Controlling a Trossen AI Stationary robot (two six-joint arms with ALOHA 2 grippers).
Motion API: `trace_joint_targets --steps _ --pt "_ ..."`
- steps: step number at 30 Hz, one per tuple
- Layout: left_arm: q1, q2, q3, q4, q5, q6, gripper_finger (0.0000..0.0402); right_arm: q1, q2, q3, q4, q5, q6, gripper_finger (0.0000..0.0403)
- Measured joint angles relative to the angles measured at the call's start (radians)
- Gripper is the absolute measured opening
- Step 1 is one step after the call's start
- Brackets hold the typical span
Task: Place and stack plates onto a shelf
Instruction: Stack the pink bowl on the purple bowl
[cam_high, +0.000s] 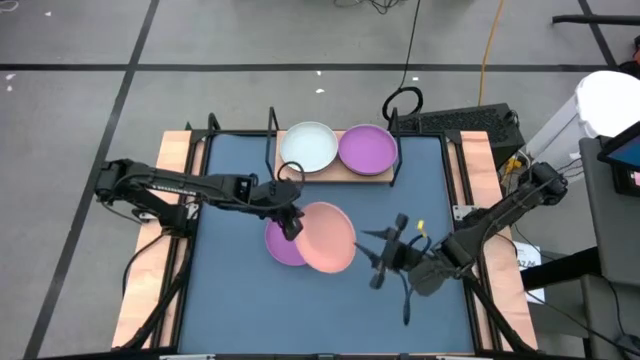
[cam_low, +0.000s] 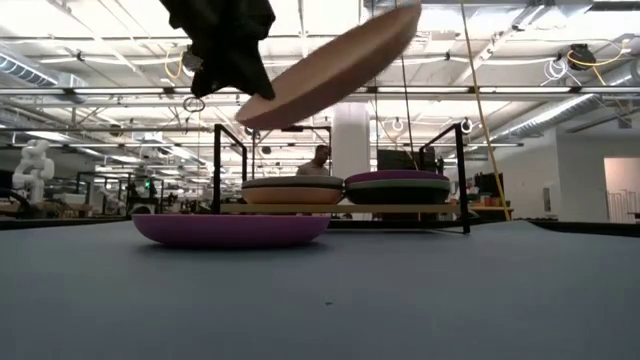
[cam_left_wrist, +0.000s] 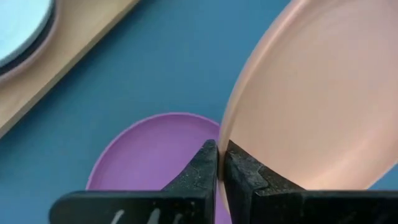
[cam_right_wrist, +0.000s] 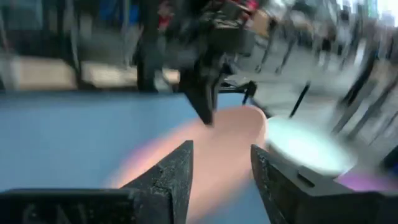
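Note:
My left gripper (cam_high: 291, 228) is shut on a pink plate (cam_high: 328, 238), held tilted in the air over the middle of the table. A purple plate (cam_high: 278, 247) lies flat on the blue table just below it; the low view shows that purple plate (cam_low: 230, 229) resting on its base. At the far edge, the wooden shelf (cam_high: 345, 172) carries two stacks, one topped by a white plate (cam_high: 308, 147) and the other by a purple plate (cam_high: 368, 150). My right gripper (cam_high: 373, 256) is open, to the right of the pink plate, touching nothing. My left gripper pinches the pink plate's rim (cam_left_wrist: 222, 134) between its two fingers, at the plate's left edge. The fingers come at it from the table's left, slanting down. The plate (cam_low: 330, 62) is lifted clear and tilted, its free right side higher than the held side.
The shelf's black wire posts (cam_low: 217, 165) stand up at its corners near the far edge. Both stacks (cam_low: 292, 190) (cam_low: 397, 187) sit between those posts. The right arm (cam_high: 500, 215) reaches in from the right edge. Bare blue tabletop (cam_high: 240, 310) lies toward the near edge.

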Motion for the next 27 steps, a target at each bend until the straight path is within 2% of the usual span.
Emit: trace_joint_targets --steps 2,3,7,11,17,22,27 --pt "0.001 0.005 0.0 -0.034 -0.02 -0.042 0.0018 -0.018 0.016 0.038 0.001 -0.003 0.184 0.0134" --pt "-0.004 0.006 -0.001 -0.054 -0.038 -0.066 0.0018 -0.027 0.024 0.055 -0.009 -0.031 0.214 0.0129" --pt "-0.028 0.032 0.001 -0.051 -0.064 -0.151 0.0018 -0.043 0.063 0.084 -0.078 -0.046 0.28 0.011" --pt "-0.048 0.067 0.0 -0.063 -0.059 -0.162 0.0018 -0.063 0.082 0.085 -0.159 -0.06 0.364 0.0097" --pt "-0.075 0.118 0.0 -0.066 -0.016 -0.198 0.0019 -0.112 0.086 0.086 -0.311 -0.211 0.532 0.0099" --pt "-0.081 0.149 0.0 -0.032 -0.018 -0.204 0.0019 -0.131 0.1 0.086 -0.389 -0.241 0.616 0.0109" --pt "-0.082 0.163 0.0 -0.001 -0.018 -0.203 0.0019 -0.172 0.13 0.086 -0.436 -0.337 0.669 0.0113"
